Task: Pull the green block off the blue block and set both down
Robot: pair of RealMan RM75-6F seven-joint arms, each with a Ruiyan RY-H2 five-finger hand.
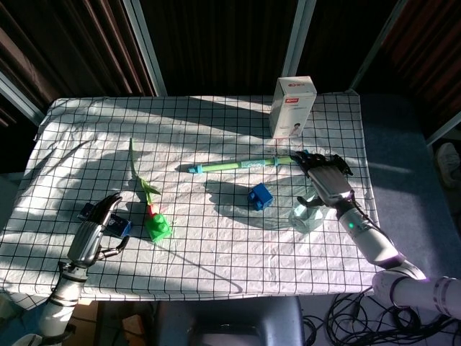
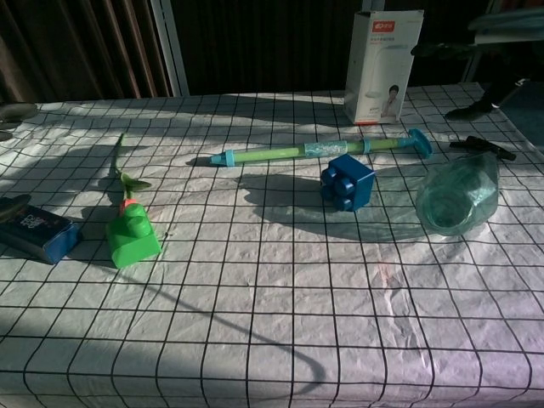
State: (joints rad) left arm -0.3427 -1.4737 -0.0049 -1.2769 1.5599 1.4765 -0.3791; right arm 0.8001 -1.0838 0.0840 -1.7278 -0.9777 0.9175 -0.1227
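Both blocks are already apart and down on the worktop [image 1: 216,238], so by the look of it you are at the very end of the task. The green block [image 1: 157,228] sits on the checked cloth toward your left, just below a small plant sprig [image 1: 141,184]. The blue block [image 1: 260,196] sits well apart from it, nearer the middle, just in front of the long green-and-blue tube [image 1: 248,165].

Your left hand [image 1: 95,235] hangs near the front left edge with its fingers loosely apart and nothing in them; it is beside a dark blue packet [image 1: 108,219] and clear of the green block. Your right hand [image 1: 325,183] is spread flat and empty over the clear plastic bottle [image 1: 308,210], clear of the blue block. In the chest view only a dark sliver of it shows at the upper right.

What remains, I judge, is only to draw both arms clear. Lift your right hand straight up so it does not nudge the bottle or roll the tube into the blue block.
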